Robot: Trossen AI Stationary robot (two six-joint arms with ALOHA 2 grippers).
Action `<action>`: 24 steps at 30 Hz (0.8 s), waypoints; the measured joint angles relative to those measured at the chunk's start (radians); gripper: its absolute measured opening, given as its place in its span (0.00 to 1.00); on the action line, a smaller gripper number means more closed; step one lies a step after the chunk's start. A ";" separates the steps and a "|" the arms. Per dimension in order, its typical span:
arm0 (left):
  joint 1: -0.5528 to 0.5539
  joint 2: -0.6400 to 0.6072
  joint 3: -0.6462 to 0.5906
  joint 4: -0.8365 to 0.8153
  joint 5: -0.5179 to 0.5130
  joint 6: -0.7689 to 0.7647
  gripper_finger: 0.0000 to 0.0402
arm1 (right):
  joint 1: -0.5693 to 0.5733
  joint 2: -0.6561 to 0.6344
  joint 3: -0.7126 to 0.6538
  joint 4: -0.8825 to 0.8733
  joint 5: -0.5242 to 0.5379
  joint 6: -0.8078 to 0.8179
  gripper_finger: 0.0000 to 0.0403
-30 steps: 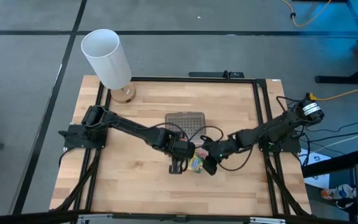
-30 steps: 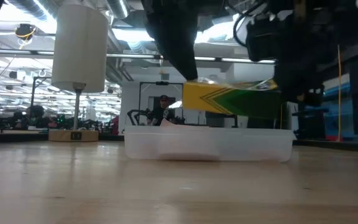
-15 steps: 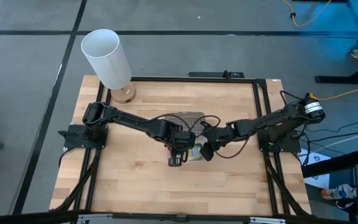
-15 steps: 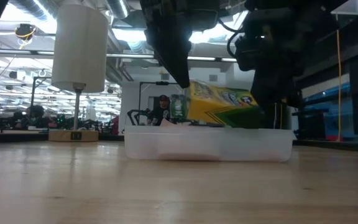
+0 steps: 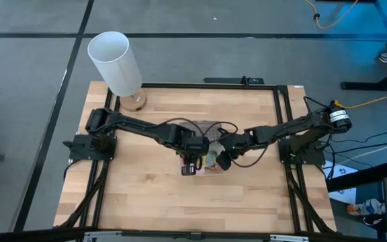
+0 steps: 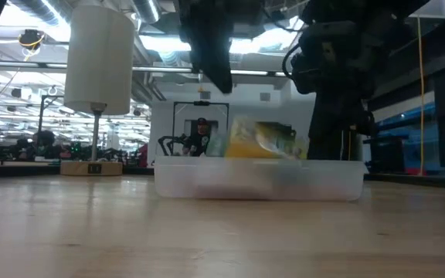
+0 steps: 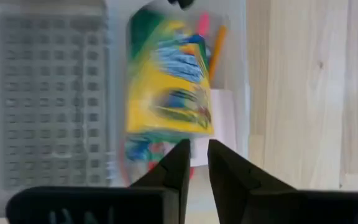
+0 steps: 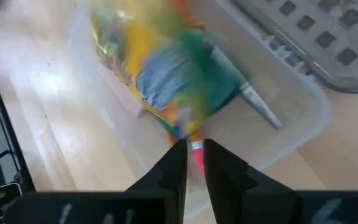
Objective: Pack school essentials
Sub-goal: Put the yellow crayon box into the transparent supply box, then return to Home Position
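Note:
The yellow-green crayon box (image 7: 166,81) (image 8: 166,68) (image 6: 261,143) lies tilted in the clear case (image 6: 259,179) (image 5: 207,163), one end resting on the things below it. Under it I see an orange pencil (image 7: 218,43) and a blue-grey pen (image 8: 260,106). My left gripper (image 7: 196,158) (image 5: 190,168) hangs over the case's near-left end. My right gripper (image 8: 192,155) (image 5: 224,161) hangs over its right end. Both are open by a narrow gap and touch nothing. Scissors are not clearly seen; the pink sticky-note pad lies beside and partly under the crayon box.
The grey dotted lid (image 7: 48,93) (image 8: 316,37) (image 5: 200,128) lies flat on the table just beyond the case. The tall white cylinder (image 5: 115,62) (image 6: 97,58) stands on its wooden base at the far left corner. Bare wood lies near and to both sides.
A second ago the crayon box hung level between both grippers above the case. It tipped with one end down and has now dropped into the case, free of both grippers. Both grippers have moved a little toward the far edge.

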 joint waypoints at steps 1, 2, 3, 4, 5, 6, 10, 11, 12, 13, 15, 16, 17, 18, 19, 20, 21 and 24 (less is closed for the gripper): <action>0.004 -0.014 0.000 -0.002 -0.007 0.000 0.13 | -0.004 0.000 0.000 -0.005 -0.001 0.000 0.14; 0.008 -0.027 0.000 -0.004 -0.015 0.000 0.14 | -0.007 -0.003 0.000 -0.013 -0.002 0.000 0.14; 0.012 -0.040 0.000 -0.011 -0.019 0.000 0.14 | -0.009 -0.006 0.000 -0.015 -0.003 0.000 0.14; 0.014 -0.051 0.000 -0.023 -0.022 0.000 0.15 | -0.012 -0.008 0.000 -0.011 -0.006 0.000 0.14; 0.017 -0.061 0.000 -0.027 -0.023 0.000 0.15 | -0.015 -0.015 0.000 -0.017 -0.016 0.000 0.14; 0.018 -0.071 0.000 -0.035 -0.023 0.000 0.15 | -0.016 -0.023 0.000 -0.022 -0.023 -0.002 0.14; 0.014 -0.098 0.000 -0.084 -0.025 -0.025 0.14 | -0.020 -0.074 0.000 -0.027 -0.028 -0.004 0.14; 0.010 -0.106 0.000 -0.105 -0.026 -0.027 0.14 | -0.020 -0.094 0.000 -0.024 -0.026 -0.005 0.14; 0.005 -0.118 0.000 -0.129 -0.029 -0.029 0.14 | -0.020 -0.117 0.000 -0.024 -0.025 -0.006 0.14; 0.000 -0.135 0.000 -0.153 -0.035 -0.030 0.14 | -0.020 -0.143 0.000 -0.033 -0.025 -0.007 0.14; -0.012 -0.176 0.000 -0.199 -0.062 -0.045 0.14 | -0.019 -0.203 0.000 -0.048 -0.024 -0.020 0.14; -0.018 -0.199 0.000 -0.220 -0.074 -0.052 0.14 | -0.019 -0.238 0.000 -0.050 -0.024 -0.029 0.14; -0.023 -0.223 -0.001 -0.233 -0.084 -0.059 0.14 | -0.019 -0.272 0.000 -0.057 -0.024 -0.042 0.14; -0.029 -0.248 -0.001 -0.240 -0.091 -0.066 0.14 | -0.019 -0.305 0.000 -0.070 -0.025 -0.058 0.14; -0.034 -0.274 -0.001 -0.240 -0.094 -0.069 0.14 | -0.018 -0.339 0.000 -0.071 -0.030 -0.078 0.14; -0.042 -0.304 -0.001 -0.242 -0.097 -0.070 0.13 | -0.014 -0.369 0.000 -0.073 -0.030 -0.082 0.14; -0.049 -0.329 -0.001 -0.249 -0.105 -0.070 0.13 | -0.010 -0.401 0.000 -0.077 -0.026 -0.085 0.14; -0.077 -0.413 -0.019 -0.275 -0.157 -0.071 0.13 | 0.004 -0.489 0.000 -0.077 -0.023 -0.137 0.14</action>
